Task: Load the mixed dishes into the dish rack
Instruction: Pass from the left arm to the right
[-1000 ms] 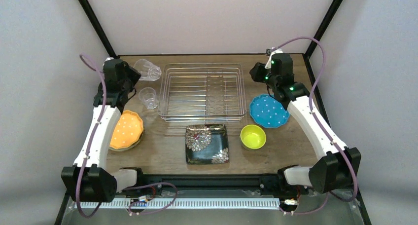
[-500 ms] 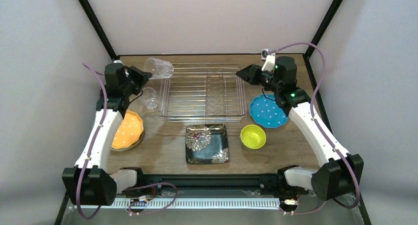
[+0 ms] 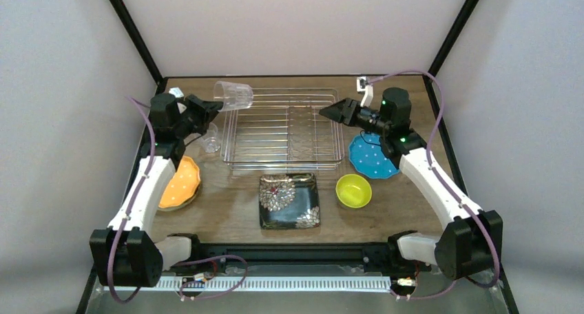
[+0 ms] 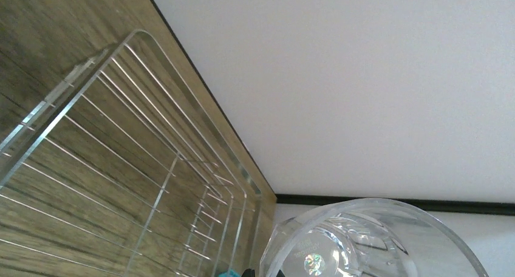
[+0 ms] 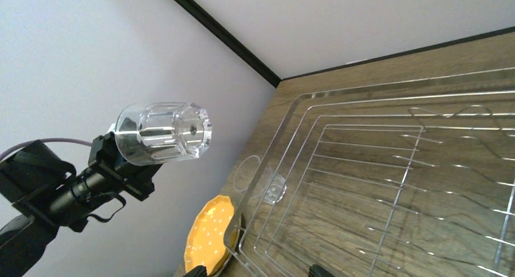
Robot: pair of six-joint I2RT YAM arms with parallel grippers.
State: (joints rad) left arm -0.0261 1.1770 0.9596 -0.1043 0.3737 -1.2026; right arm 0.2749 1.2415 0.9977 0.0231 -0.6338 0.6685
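Nearest, the black floral plate (image 3: 289, 201) and yellow-green bowl (image 3: 353, 190) sit on the surface (image 3: 227, 214). The orange plate (image 3: 180, 183) lies left, the blue plate (image 3: 372, 157) right. Beyond them stands the dish rack (image 3: 286, 128). The left end effector (image 3: 211, 108) clenches a clear glass cup (image 3: 233, 96) sideways, seemingly above the rack's far-left corner. The right end effector (image 3: 329, 111) hangs spread wide over its far-right part.

The orange plate (image 3: 180, 184) and blue plate (image 3: 365, 160) carry white dots; the square plate (image 3: 288, 200) is black floral; the bowl (image 3: 353, 191) yellow-green.
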